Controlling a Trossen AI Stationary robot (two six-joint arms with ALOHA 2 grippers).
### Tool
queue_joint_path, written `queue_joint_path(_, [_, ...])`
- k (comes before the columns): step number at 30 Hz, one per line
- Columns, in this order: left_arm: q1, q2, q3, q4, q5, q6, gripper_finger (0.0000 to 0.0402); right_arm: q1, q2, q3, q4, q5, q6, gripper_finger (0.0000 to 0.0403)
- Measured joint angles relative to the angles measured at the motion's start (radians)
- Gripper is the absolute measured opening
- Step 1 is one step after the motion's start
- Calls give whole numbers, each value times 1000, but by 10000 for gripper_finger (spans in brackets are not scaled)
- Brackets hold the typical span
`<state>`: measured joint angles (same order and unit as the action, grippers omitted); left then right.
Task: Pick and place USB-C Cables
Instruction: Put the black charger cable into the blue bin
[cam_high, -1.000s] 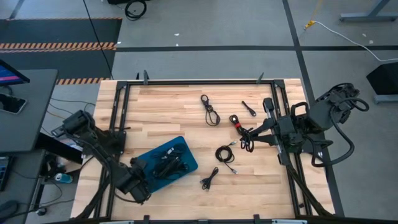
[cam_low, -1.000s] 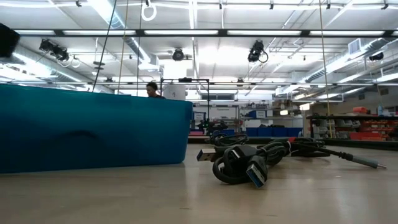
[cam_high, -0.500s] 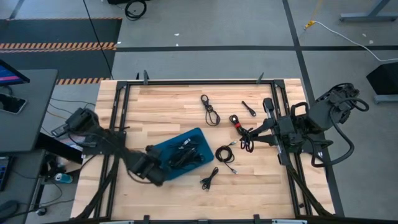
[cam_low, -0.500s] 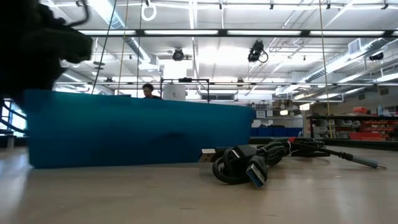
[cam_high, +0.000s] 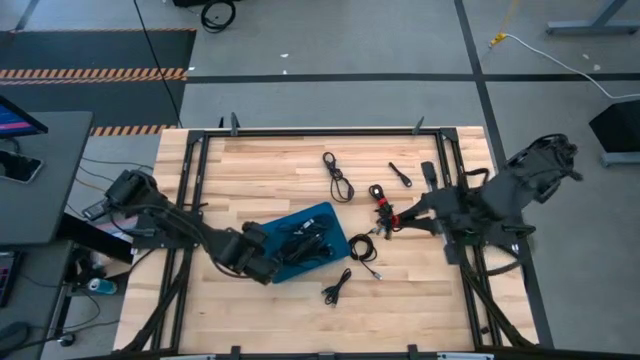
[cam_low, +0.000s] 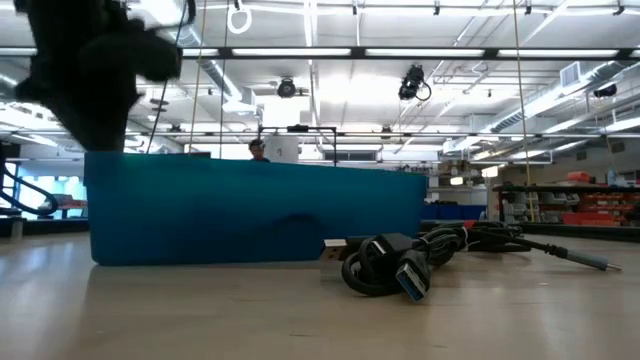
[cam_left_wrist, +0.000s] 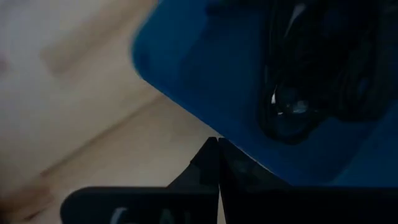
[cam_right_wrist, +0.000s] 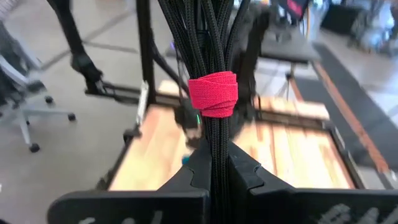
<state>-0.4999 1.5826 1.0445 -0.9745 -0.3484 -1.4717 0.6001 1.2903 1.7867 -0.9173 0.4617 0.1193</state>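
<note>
The blue tray (cam_high: 322, 222) (cam_low: 250, 220) sits flat on the wood left of centre, with several black USB-C cables (cam_high: 303, 243) (cam_left_wrist: 311, 81) inside. My left gripper (cam_high: 262, 264) (cam_left_wrist: 217, 144) is shut at the tray's near-left side. My right gripper (cam_high: 398, 219) (cam_right_wrist: 213, 163) is shut on a black cable bundle bound with a red tie (cam_right_wrist: 213, 93), right of centre. Loose cables lie on the table: a loop (cam_high: 338, 178), a short one (cam_high: 400, 175), one with a red tie (cam_high: 378, 193), a coil (cam_high: 362, 247) and one near the front (cam_high: 337, 288) (cam_low: 385, 265). My left gripper presses its shut fingertips (cam_left_wrist: 211, 155) against the outer wall of the tray (cam_left_wrist: 239, 163) at its near-left side, coming low from the table's left. The tray rests flat on the table. My right gripper pinches the cable bundle (cam_right_wrist: 213, 140) between its two fingers, just behind the red tie. The fingers lie along the bundle, which runs straight out past the fingertips. They come from the table's right.
A black metal frame (cam_high: 190, 180) runs around the table's left, far and right sides. Bare wood lies along the far-left part (cam_high: 260, 170) and the near-right part (cam_high: 410, 300). In the low view a person (cam_low: 258, 150) shows far behind the tray.
My left gripper has moved toward the table's right, shut, pushing the tray. The tray has slid right along the table and turned a little, close to the coil. My right arm has come down a little and tipped, still holding the red-tied bundle.
</note>
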Motion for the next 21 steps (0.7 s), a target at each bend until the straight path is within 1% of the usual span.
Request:
queue_joint_path(3, [-10, -19, 106, -158, -72, -6, 0, -28, 2, -60, -26, -1, 57, 18])
queue_joint_path(5, [-19, -27, 199, -301, -133, -21, 0, -58, 2, -115, -21, -15, 76, 18])
queue_joint_path(9, [-36, -27, 418, -572, -282, -66, 0, -128, 2, -248, 45, -82, 107, 18])
queue_joint_path(10, [-43, -29, 468, -603, -332, -67, 0, -148, 2, -287, 83, -112, 110, 18])
queue_joint_path(14, [-66, -44, 615, -592, -579, 56, 0, -238, 3, -443, 265, -278, 96, 18])
queue_joint_path(16, [-67, -52, 675, -597, -666, 125, 0, -288, 6, -513, 382, -370, 87, 18])
queue_joint_path(18, [-66, -50, 721, -596, -707, 180, 0, -336, 23, -563, 448, -464, 87, 18])
queue_joint_path(21, [-66, -48, 763, -596, -735, 249, 0, -401, 71, -596, 507, -578, 87, 18])
